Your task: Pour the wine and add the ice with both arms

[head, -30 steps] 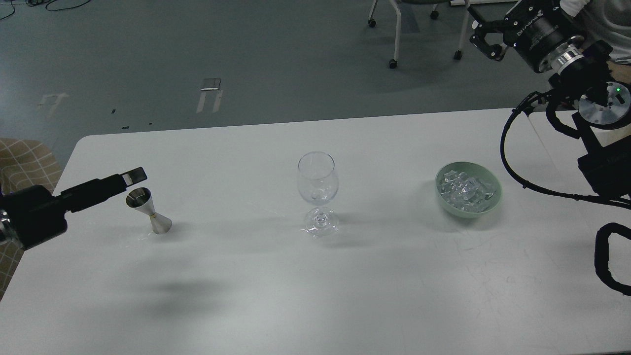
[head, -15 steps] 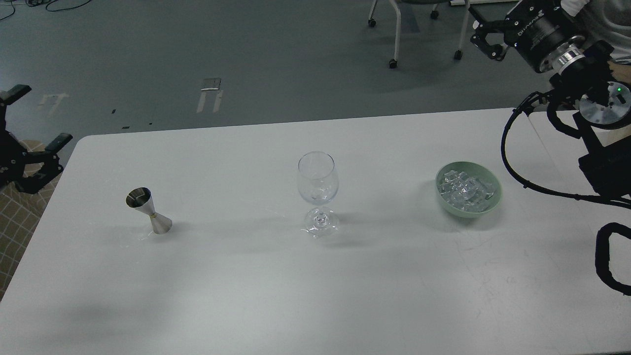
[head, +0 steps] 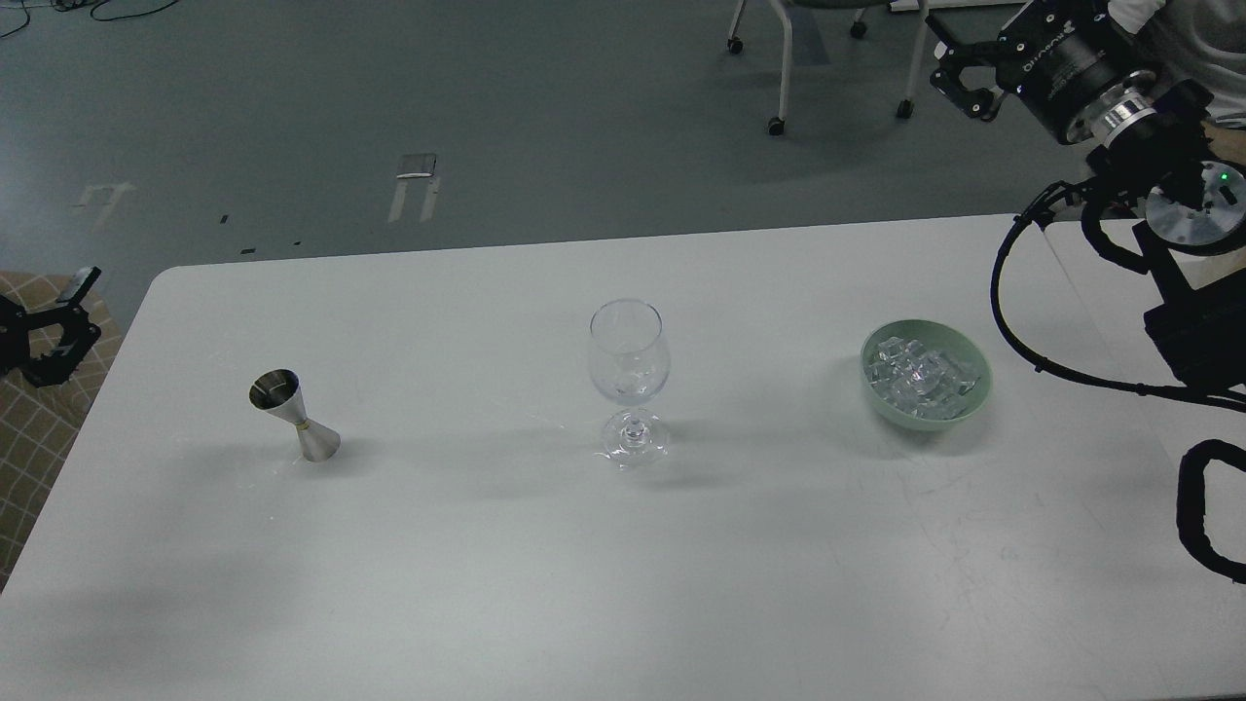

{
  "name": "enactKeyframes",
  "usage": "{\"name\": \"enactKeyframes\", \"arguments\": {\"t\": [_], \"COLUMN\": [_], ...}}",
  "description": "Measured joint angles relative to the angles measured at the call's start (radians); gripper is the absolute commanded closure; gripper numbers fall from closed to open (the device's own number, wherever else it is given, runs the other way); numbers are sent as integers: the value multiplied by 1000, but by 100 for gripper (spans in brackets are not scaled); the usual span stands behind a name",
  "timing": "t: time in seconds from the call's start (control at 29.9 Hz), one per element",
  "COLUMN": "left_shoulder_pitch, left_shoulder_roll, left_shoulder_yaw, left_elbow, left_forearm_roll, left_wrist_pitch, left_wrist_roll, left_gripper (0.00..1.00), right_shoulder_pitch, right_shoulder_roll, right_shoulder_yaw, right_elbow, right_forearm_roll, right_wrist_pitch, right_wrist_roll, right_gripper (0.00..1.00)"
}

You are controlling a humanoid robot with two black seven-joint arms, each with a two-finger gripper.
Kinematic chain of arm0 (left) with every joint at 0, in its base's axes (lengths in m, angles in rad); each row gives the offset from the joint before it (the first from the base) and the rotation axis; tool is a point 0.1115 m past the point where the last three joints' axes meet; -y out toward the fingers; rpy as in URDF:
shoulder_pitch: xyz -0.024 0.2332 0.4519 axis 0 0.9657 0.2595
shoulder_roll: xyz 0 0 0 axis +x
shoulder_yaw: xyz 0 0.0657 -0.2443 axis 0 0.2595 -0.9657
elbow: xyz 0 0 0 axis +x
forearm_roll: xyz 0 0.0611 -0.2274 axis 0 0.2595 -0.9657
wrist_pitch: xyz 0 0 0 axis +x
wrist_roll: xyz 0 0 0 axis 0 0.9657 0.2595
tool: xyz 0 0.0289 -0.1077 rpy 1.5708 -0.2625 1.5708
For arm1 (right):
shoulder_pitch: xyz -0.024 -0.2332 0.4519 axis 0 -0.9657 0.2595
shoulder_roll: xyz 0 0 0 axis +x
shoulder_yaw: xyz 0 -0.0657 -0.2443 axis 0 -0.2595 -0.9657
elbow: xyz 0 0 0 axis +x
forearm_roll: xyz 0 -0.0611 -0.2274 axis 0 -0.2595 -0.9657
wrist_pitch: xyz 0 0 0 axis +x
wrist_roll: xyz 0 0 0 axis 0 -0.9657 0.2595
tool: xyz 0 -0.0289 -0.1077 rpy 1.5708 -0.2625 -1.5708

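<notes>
A: Left gripper (head: 44, 326) is sitting at the left edge of the view, off the table's (head: 487, 565) corner and over the checked fabric (head: 39, 428). Its fingers are standing apart, pinching nothing.

B: Right gripper?

A: Right gripper (head: 959, 78) is hanging high at the top right, above the floor beyond the table's far edge. It is showing small and dark; I cannot tell whether the fingers are spread or pressed together. Black cables (head: 1032, 321) are looping down from that arm over the table's right end.

B: Task items?

A: Ice (head: 920, 375) is lying heaped in the pale green bowl (head: 978, 389), right of centre. Stemmed wine glass (head: 629, 380) is standing upright mid-table, well apart from the bowl. Metal jigger (head: 292, 416) is standing upright toward the left, near the left gripper but not touching it. Whether any wine is sitting in the jigger or the glass, I cannot tell. Office chair legs (head: 779, 68) are showing on the floor behind.
</notes>
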Motion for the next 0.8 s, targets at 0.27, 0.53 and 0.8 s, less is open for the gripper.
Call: {"name": "enactKeyframes", "arguments": {"t": [0.27, 0.53, 0.8], "left_shoulder_pitch": [4, 5, 3], "left_shoulder_roll": [-1, -22, -38], "left_shoulder_yaw": [-2, -2, -11], "left_elbow": [-2, 13, 6], "left_forearm_roll": [-14, -19, -30], "left_wrist_pitch": [0, 0, 0], "left_wrist_roll": [0, 0, 0], "left_gripper": [7, 4, 2], "right_shoulder_pitch": [-2, -3, -13], "right_shoulder_roll": [1, 3, 3], "right_shoulder_yaw": [-1, -1, 0], "right_elbow": [-4, -3, 3], "right_forearm_roll": [0, 0, 0], "right_wrist_pitch": [-1, -1, -1], "right_wrist_roll": [0, 0, 3], "right_gripper": [0, 0, 0]}}
